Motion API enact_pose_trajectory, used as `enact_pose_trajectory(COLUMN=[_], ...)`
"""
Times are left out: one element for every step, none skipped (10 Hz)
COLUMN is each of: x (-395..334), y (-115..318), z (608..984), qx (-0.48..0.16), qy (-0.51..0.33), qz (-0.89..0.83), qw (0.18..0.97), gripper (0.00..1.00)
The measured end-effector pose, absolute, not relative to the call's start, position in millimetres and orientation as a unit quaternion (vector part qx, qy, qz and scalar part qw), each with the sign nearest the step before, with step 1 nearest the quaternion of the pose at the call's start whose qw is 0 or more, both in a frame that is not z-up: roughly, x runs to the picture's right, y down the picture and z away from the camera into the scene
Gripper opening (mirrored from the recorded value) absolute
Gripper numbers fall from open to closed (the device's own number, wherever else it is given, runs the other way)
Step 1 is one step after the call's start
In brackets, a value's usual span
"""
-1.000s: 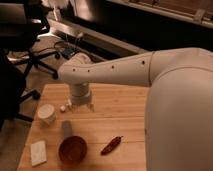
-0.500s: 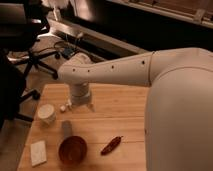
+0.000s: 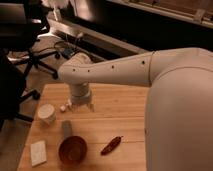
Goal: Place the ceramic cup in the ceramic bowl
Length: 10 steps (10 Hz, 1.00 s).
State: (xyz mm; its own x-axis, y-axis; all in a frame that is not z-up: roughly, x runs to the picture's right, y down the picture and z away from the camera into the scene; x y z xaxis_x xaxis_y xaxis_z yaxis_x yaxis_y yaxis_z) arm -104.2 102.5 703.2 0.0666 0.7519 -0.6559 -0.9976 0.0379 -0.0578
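While the cup (image 3: 46,114) stands upright near the left edge of the table (image 3: 122,107), the bowl (image 3: 73,150) sits near the front edge, empty and apart from it. A grey block (image 3: 66,127) lies between them. A white block (image 3: 38,152) occupies the front-left corner, and a chili (image 3: 111,145) lies right of the bowl. The gripper (image 3: 81,107) hangs just right of the cup, pointing down, spread and holding nothing. The arm reaches in from the right.
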Motion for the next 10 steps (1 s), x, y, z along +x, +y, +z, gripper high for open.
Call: enact_pose_trajectory(x=[-104.3,-104.1,-104.2,-104.3,-104.2,-104.1,-104.6,-112.7,-126.8,-144.4], y=[102.7,102.5,102.5,102.7,102.7,102.4,101.2,98.2,94.9,92.0], z=[703.1,703.2,703.2,703.0,703.1,703.3,704.1,706.9,710.1,713.3], qx=[-0.263,-0.263,-0.263,-0.263,-0.263,-0.262,-0.261,-0.26,-0.262,-0.265], qy=[0.234,0.234,0.234,0.234,0.234,0.234,0.232,0.225,0.214,0.203], qz=[0.642,0.642,0.642,0.642,0.642,0.642,0.642,0.639,0.634,0.625], qw=[0.681,0.681,0.681,0.681,0.681,0.682,0.682,0.688,0.695,0.705], gripper=[0.65,0.65,0.65,0.65,0.65,0.65,0.65,0.65,0.65,0.65])
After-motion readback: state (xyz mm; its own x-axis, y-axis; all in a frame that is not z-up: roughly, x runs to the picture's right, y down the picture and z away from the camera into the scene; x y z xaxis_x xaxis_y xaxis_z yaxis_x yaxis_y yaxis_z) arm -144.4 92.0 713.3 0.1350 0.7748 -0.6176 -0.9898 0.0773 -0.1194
